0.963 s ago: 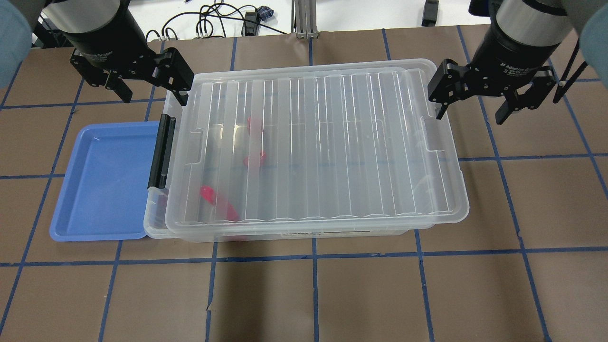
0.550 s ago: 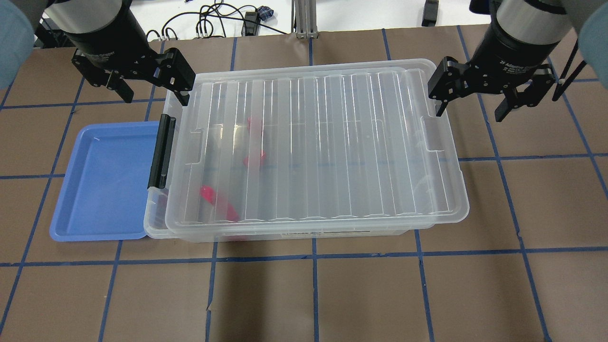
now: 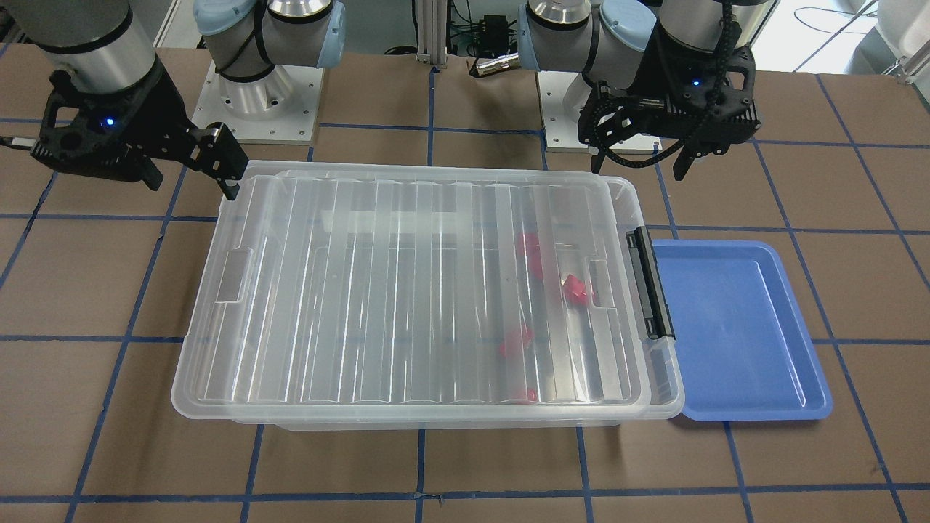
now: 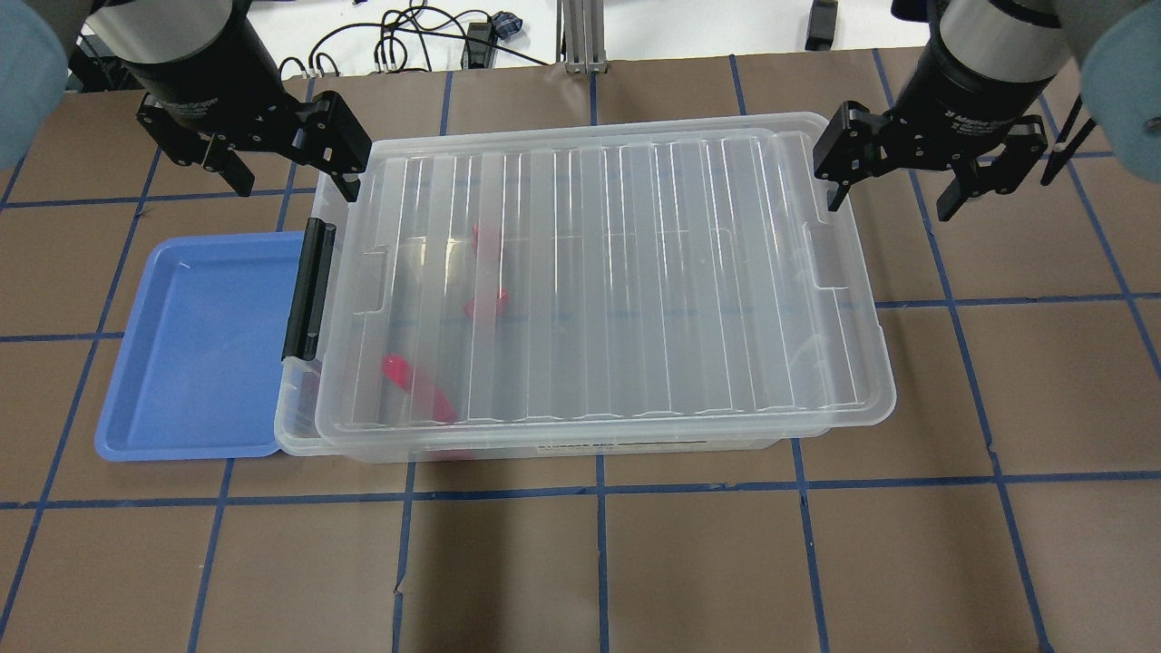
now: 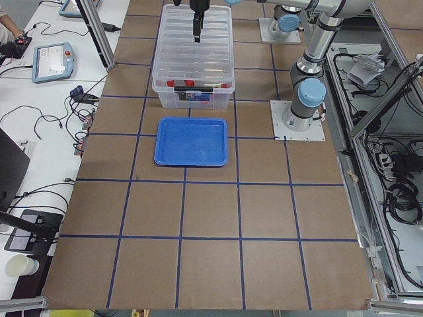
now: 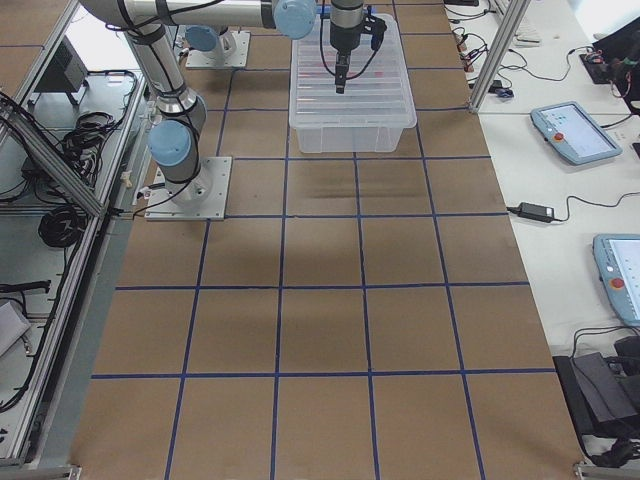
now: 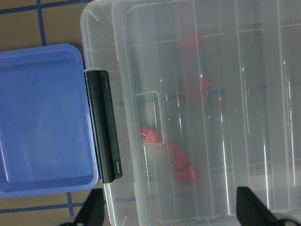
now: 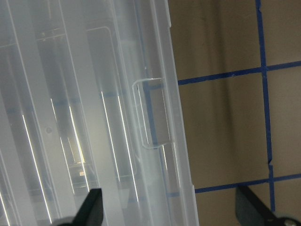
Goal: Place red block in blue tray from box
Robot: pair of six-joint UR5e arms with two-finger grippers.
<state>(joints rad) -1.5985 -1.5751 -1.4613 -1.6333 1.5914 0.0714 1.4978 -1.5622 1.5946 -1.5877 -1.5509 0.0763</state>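
We keep both tools off the work. Our left gripper (image 4: 292, 181) hangs over the far corner of the box (image 4: 843, 413) at its latch end, fingers spread wide and holding nothing. Our right gripper (image 4: 889, 204) hangs over the far corner at the other short end, fingers likewise spread and empty, with one finger over the box rim and the other over the table (image 4: 689, 562).

The ribbed clear lid (image 4: 635, 272) lies on the box, and the black latch (image 4: 308, 288) stands on the short end toward the blue tray (image 4: 200, 345). The tray sits on the table just beside that end. We count several red blocks (image 7: 151, 135) inside the box under the lid, all gathered in the half nearest the latch. They show only blurred through the plastic.
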